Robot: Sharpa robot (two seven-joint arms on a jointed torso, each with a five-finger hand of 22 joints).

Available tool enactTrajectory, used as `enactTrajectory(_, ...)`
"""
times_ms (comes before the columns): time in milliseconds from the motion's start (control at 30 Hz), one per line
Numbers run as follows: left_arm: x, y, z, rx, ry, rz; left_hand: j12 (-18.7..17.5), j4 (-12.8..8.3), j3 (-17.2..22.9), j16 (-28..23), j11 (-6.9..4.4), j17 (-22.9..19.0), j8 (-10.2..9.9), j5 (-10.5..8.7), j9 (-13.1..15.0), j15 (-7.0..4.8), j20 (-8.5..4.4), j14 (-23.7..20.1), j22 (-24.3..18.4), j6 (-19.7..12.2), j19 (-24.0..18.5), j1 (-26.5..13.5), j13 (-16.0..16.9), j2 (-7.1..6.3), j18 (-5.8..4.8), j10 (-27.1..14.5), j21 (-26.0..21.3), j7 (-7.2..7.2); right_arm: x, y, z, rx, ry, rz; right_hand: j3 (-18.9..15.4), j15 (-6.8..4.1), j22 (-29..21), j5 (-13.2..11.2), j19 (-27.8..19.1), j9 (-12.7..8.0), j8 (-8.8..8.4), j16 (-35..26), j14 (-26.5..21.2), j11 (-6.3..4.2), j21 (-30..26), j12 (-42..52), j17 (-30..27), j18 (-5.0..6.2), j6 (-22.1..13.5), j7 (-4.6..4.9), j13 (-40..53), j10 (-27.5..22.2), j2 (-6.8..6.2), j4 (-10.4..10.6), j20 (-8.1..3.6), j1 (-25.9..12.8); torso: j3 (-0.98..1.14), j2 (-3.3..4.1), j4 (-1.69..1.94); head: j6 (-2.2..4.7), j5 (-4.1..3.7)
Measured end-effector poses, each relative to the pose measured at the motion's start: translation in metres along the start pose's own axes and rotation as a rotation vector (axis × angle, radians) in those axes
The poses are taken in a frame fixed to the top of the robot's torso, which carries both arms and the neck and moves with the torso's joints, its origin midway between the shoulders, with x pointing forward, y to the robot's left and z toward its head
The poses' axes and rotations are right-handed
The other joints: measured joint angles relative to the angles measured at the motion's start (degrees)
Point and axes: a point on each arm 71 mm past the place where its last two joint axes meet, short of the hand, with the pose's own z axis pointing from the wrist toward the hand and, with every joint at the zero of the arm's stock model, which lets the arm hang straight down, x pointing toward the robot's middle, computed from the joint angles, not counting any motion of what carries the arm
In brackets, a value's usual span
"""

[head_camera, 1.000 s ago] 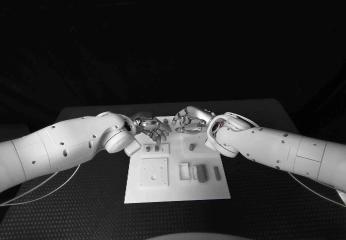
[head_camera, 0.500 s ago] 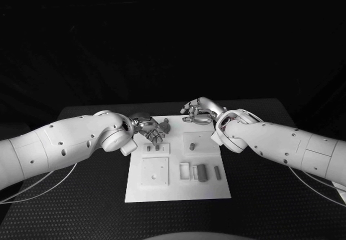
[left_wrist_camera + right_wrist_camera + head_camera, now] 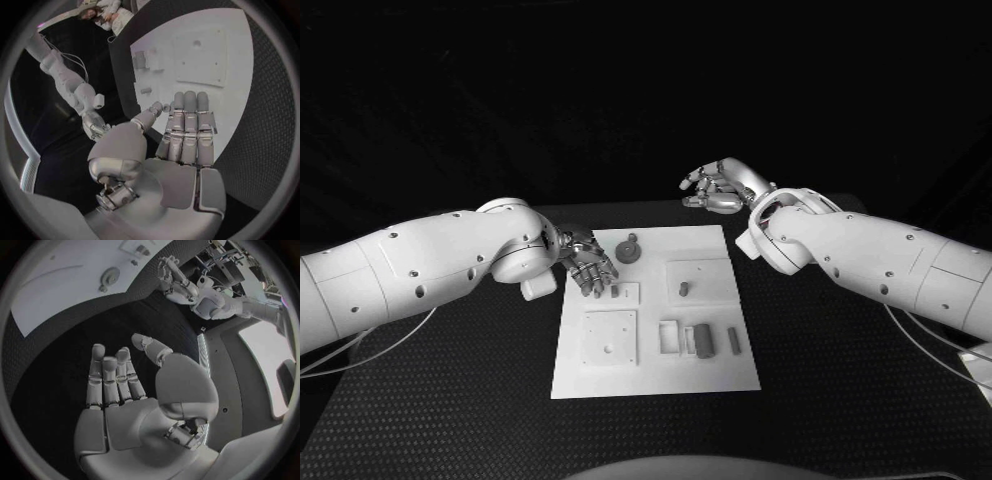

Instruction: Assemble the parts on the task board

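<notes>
The white task board (image 3: 653,378) lies in the middle of the black table. A round grey part (image 3: 630,247) rests at its far end, also seen as the round part (image 3: 110,276) in the right wrist view. A small peg (image 3: 684,290) stands in a square recess, and small parts (image 3: 613,294) stand to its left. My left hand (image 3: 589,266) hovers at the board's left edge, fingers bent and close together, holding nothing (image 3: 184,142). My right hand (image 3: 718,187) is raised beyond the board's far right corner, empty, with its fingers extended (image 3: 122,395).
A square plate (image 3: 610,338) with holes sits at the board's near left. Several oblong pieces (image 3: 702,343) lie at its near right. Black table (image 3: 848,400) surrounds the board on all sides.
Only the right hand has left the board's far end. The right hand rose and drew back beyond the far edge; the left slid to the left edge. The round grey part now lies uncovered.
</notes>
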Motion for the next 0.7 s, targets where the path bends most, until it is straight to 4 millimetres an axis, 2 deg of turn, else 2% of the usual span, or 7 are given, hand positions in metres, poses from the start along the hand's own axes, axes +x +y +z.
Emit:
enactTrajectory(133,0.001,-0.006,0.001,-0.046,0.026,0.072,0.00,0.00,0.00,0.00,0.00,0.00,0.22,0.00,0.00,0.00,0.00,0.00,0.06,0.00,0.00,-0.01,0.00,-0.01,0.00,0.00,0.00,0.00,-0.006,-0.006,0.004,0.021,-0.014,-0.003,0.00,0.00,0.00,0.00,-0.29,-0.06,0.00,0.00,0.00,-0.11,0.00,0.00,-0.06,0.00,-0.03,0.02,-0.07,-0.12,0.00,0.00,0.12,0.00,0.08,-0.64,-0.07,-0.56,0.25)
enactTrajectory(400,0.020,-0.014,0.017,-0.130,0.096,0.239,0.00,-0.07,-0.07,0.00,-0.19,0.13,0.24,-0.01,-0.01,-0.21,-0.20,0.21,0.23,0.01,0.20,-0.06,0.07,-0.06,0.00,0.19,0.00,-0.01,-0.010,-0.016,0.011,0.056,-0.023,-0.003,0.00,0.05,0.00,0.00,-0.50,-0.22,0.00,0.00,-0.47,0.00,-0.22,0.00,-0.28,0.00,-0.29,0.09,-0.36,-0.41,0.00,0.00,0.33,0.00,0.22,-2.05,-0.16,-1.86,0.91)
enactTrajectory(700,0.026,-0.032,0.027,-0.156,0.129,0.334,0.06,-0.23,0.08,0.00,-0.19,0.20,0.20,-0.02,0.08,-0.01,-0.20,0.41,0.31,0.05,0.21,-0.05,0.10,0.41,0.00,0.19,0.00,-0.06,-0.007,-0.016,0.016,0.063,-0.013,0.001,0.00,0.12,0.04,0.00,-0.69,-0.34,0.00,0.00,-0.54,0.20,-0.22,0.00,-0.39,0.00,-0.29,0.09,-0.43,-0.60,0.23,0.00,0.52,0.23,0.46,-2.86,-0.33,-2.88,1.33)
